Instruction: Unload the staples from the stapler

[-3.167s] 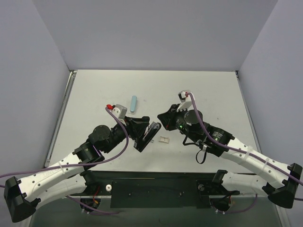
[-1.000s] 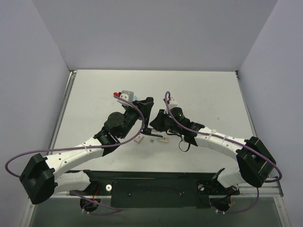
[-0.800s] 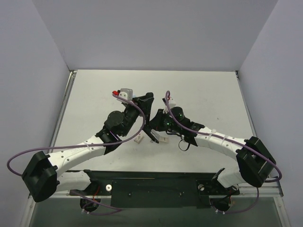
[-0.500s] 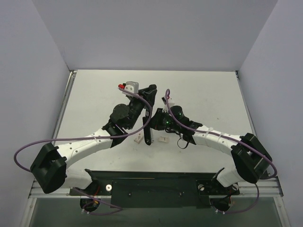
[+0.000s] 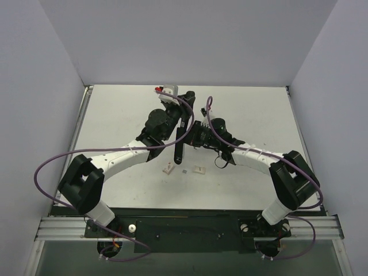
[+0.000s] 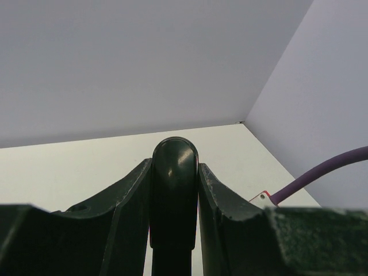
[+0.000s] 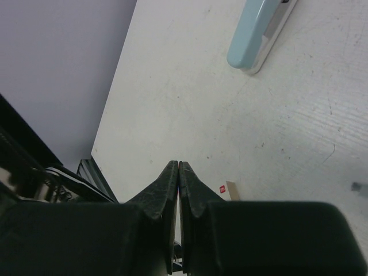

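Ok so the stapler (image 5: pixel 179 144) is in the left gripper (image 5: pixel 183 117), over the middle of the table (image 5: pixel 115 115). From the top it looks like a long black bar running from the gripper back toward the near edge. Can't tell if its lower end is touching the table or not. On the left wrist cam the two fingers (image 6: pixel 133 195) are clamped on either side of the stapler's rounded black end, which pokes up between them.

The right gripper (image 5: pixel 194 138) sits just right of the stapler, pointing at it. Its fingers (image 7: pixel 168 178) are pressed flat together and I can't make out anything between them.

Other stuff: a light-blue bar (image 7: pixel 259 34) lies on the table, seen ahead of the right fingers on the wrist cam. Three small bits (image 5: pixel 168 169) lie in a loose row near the stapler's lower end, one of them a tan piece (image 7: pixel 229 188) with a red mark.
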Robot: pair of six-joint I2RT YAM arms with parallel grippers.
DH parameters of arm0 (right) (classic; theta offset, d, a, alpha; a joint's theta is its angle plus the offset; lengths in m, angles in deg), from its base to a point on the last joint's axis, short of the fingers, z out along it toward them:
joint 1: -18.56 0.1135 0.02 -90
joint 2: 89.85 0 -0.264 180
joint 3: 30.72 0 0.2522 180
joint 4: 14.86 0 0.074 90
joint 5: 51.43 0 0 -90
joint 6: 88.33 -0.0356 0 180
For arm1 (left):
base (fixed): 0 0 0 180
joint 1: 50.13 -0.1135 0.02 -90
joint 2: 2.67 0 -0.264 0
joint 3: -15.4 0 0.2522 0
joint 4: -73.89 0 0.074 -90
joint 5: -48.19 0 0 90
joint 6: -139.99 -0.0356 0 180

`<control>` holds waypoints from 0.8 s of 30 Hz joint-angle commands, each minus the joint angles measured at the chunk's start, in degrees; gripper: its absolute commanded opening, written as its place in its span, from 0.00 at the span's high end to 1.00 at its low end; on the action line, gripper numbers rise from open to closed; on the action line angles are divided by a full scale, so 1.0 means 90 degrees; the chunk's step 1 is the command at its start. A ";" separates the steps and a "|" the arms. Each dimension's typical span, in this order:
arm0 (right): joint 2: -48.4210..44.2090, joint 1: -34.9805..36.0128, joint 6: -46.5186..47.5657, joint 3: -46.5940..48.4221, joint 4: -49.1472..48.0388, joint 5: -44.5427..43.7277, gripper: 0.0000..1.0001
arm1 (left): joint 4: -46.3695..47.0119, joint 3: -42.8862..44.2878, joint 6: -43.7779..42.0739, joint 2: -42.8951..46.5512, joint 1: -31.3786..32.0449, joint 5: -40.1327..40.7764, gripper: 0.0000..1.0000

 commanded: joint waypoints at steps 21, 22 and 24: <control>-0.0494 -0.0039 0.0194 0.0266 -0.0236 0.0553 1.00 | 0.0092 0.0146 0.0712 0.0739 -0.0135 -0.0743 1.00; -0.0630 -0.0010 0.0233 0.0208 -0.0158 0.0504 1.00 | 0.0092 0.0038 0.0743 0.0846 -0.0135 -0.0744 1.00; -0.0845 0.0049 0.0301 0.0149 -0.0012 0.0406 1.00 | 0.0053 -0.0108 0.0860 0.1031 -0.0115 -0.0743 1.00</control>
